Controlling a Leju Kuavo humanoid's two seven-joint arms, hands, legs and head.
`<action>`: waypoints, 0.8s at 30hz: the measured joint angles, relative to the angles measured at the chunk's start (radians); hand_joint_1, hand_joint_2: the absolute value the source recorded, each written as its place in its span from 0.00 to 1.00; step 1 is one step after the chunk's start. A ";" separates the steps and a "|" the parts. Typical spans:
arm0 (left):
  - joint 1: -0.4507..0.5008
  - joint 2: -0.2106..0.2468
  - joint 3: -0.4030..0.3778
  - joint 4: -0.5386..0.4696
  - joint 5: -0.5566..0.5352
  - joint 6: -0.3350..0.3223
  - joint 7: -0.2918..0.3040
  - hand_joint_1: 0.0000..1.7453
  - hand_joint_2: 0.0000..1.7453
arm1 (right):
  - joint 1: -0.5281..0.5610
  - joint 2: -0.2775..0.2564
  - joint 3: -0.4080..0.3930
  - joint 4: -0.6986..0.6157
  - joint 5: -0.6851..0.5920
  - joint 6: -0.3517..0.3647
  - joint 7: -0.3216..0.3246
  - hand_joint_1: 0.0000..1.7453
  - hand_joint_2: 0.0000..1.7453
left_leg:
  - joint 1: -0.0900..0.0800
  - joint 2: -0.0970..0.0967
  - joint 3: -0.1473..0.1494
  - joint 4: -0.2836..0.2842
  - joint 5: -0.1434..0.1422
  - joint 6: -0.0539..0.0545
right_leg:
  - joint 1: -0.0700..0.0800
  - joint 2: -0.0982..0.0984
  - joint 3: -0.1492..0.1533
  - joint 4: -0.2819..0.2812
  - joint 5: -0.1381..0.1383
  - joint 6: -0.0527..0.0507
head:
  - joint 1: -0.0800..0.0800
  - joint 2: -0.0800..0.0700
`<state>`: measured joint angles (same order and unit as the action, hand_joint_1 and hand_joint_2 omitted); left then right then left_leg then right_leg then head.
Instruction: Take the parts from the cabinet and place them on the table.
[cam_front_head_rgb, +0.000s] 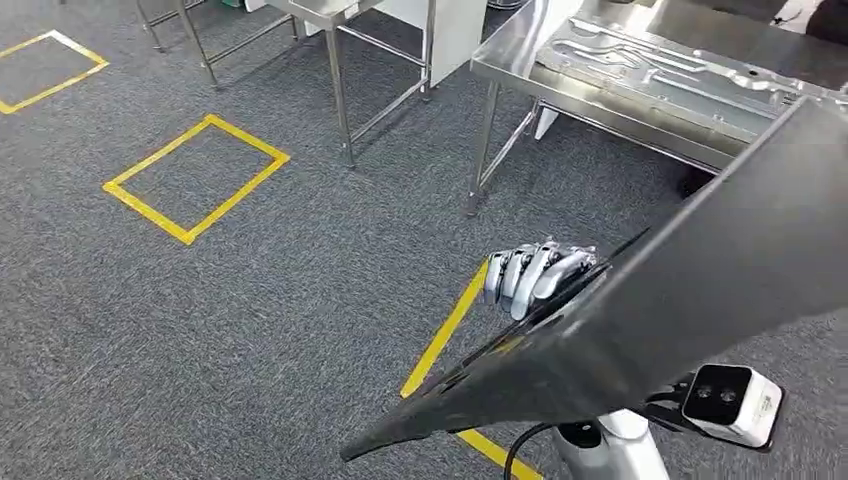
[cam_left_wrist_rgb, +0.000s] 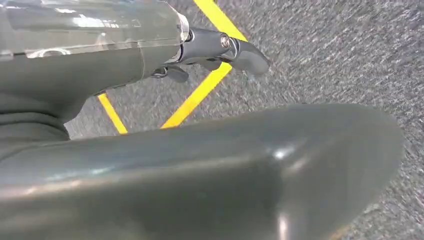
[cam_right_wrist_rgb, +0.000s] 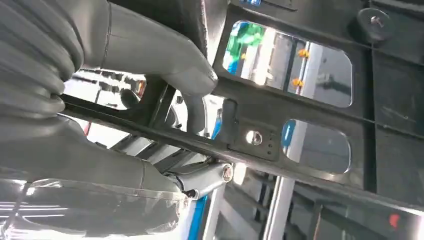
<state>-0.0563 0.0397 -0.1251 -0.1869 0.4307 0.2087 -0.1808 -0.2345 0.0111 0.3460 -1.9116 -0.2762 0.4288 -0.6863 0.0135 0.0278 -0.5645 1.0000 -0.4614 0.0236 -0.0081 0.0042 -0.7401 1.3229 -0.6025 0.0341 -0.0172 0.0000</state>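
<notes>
One large dark panel (cam_front_head_rgb: 640, 320), a flat sheet-like part with window cut-outs and a bolt seen in the right wrist view, is carried in the air by the robot's right hand alone, tilted so that its near corner dips toward the carpet and its far end rises toward the upper right of the head view. It rests on nothing; it hangs over the grey carpet (cam_front_head_rgb: 250, 300), just short of the steel table (cam_front_head_rgb: 520, 60).

The right hand grips the panel's upper left edge, silver fingers curled over the rim. In the left wrist view a finger (cam_left_wrist_rgb: 225, 47) reaches out above the open left hand's own rounded dark thumb (cam_left_wrist_rgb: 250, 170). The right hand (cam_right_wrist_rgb: 115, 100) is clamped on a crossbar of the panel (cam_right_wrist_rgb: 300, 115), thumb (cam_right_wrist_rgb: 165, 60) on one face and a finger hooked through a cut-out to the other. Only this hand holds the panel, though the sheet is wide and might swing or twist from a single hold.

On the table lies one pressed metal part (cam_front_head_rgb: 650, 70) with ribs and slots, lengthwise along the near edge; the carried panel likely goes beside or atop it. A second steel table frame (cam_front_head_rgb: 340, 60) stands to the left. Yellow tape lines mark the floor: two full rectangles (cam_front_head_rgb: 195, 178) and one partial outline (cam_front_head_rgb: 445, 335) beneath the panel.
</notes>
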 joint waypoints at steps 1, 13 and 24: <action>0.000 0.000 0.001 0.000 0.000 0.000 0.000 0.00 0.00 | 0.000 -0.002 0.001 0.004 -0.002 -0.003 0.000 0.86 1.00 | -0.001 0.011 0.001 0.000 -0.001 0.000 | -0.001 -0.001 -0.004 0.004 0.012 0.000 | 0.000 0.000; -0.007 -0.001 0.005 0.000 -0.002 -0.003 -0.004 0.00 0.00 | -0.039 -0.005 0.034 0.021 -0.009 -0.012 0.002 0.86 1.00 | -0.003 -0.014 -0.027 0.123 -0.098 -0.045 | 0.008 -0.005 0.169 -0.343 0.162 -0.058 | 0.000 0.000; -0.004 -0.001 0.006 0.000 -0.003 0.000 -0.005 0.00 0.00 | -0.043 -0.005 0.050 0.028 -0.008 -0.023 0.012 0.86 1.00 | 0.007 -0.102 -0.012 0.016 -0.002 -0.029 | 0.000 0.134 0.146 -0.316 0.157 -0.023 | 0.000 0.000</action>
<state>-0.0600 0.0385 -0.1190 -0.1869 0.4276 0.2087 -0.1862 -0.2777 0.0061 0.3956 -1.8833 -0.2846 0.4055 -0.6744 0.0205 -0.0744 -0.5770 1.0164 -0.4638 -0.0052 -0.0079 0.1378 -0.5942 1.0068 -0.4453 0.0113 -0.0176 0.0000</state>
